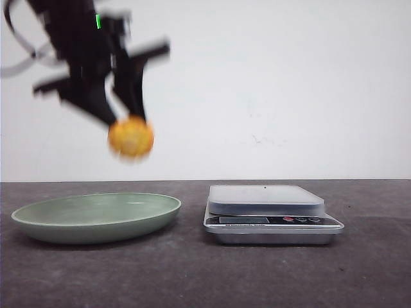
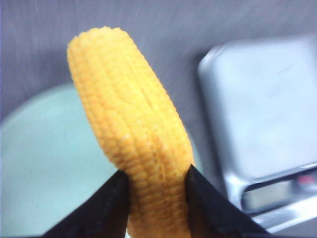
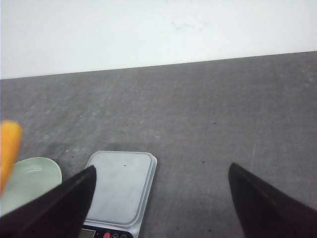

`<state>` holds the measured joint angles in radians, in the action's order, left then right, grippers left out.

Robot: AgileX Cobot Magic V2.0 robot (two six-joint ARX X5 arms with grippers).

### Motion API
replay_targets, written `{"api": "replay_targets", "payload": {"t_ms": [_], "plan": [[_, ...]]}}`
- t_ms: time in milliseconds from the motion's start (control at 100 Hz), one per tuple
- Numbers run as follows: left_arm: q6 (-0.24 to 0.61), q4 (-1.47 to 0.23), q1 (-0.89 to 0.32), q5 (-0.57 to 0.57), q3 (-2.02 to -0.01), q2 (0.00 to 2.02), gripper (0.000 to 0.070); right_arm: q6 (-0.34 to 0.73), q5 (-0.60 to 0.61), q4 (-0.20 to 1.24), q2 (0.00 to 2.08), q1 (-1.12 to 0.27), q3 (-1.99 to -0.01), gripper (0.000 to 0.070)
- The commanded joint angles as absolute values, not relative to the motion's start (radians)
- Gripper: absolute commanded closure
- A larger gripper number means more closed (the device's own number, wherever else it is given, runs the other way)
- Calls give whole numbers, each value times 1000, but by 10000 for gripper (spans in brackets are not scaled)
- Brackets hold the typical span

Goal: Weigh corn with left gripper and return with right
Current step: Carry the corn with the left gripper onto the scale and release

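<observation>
The corn (image 1: 131,136) is a yellow-orange cob piece held in the air above the green plate (image 1: 38,215). My left gripper (image 1: 125,115) is shut on it; in the left wrist view the black fingers (image 2: 111,203) pinch the cob (image 2: 129,119) from both sides. The silver kitchen scale (image 1: 266,200) stands to the right of the plate, its platform bare. It also shows in the left wrist view (image 2: 267,109) and the right wrist view (image 3: 121,186). My right gripper (image 3: 161,171) is open and empty, high above the table right of the scale. The corn's edge shows there too (image 3: 7,148).
The green plate (image 2: 39,168) lies on the dark grey table (image 1: 192,276) at the left, with the scale's display and buttons (image 1: 270,220) facing the front. A white wall stands behind the table.
</observation>
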<state>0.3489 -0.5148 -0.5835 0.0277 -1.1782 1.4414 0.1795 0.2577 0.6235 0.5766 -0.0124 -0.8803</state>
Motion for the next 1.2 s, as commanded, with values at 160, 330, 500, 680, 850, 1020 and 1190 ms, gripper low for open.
{"api": "replay_targets", "payload": {"t_ms": [160, 330, 500, 680, 850, 1020, 1190], "plan": [[322, -559, -727, 19, -1431, 1530, 695, 169, 255, 640, 580, -14, -899, 159], [322, -579, -780, 20, -1583, 1685, 696, 168, 255, 633, 580, -20, -899, 159], [323, -590, -797, 20, -1659, 1837, 696, 168, 255, 645, 580, -25, -899, 159], [327, -583, -800, 20, -1675, 1942, 696, 168, 254, 658, 580, -25, -899, 159], [327, -583, -804, 20, -1675, 1991, 696, 168, 254, 658, 580, -25, -899, 159], [329, -588, -804, 19, -1675, 2024, 695, 168, 254, 660, 580, -25, -899, 159], [325, -603, -805, 19, -1675, 2037, 657, 168, 254, 666, 580, -25, -899, 159]]}}
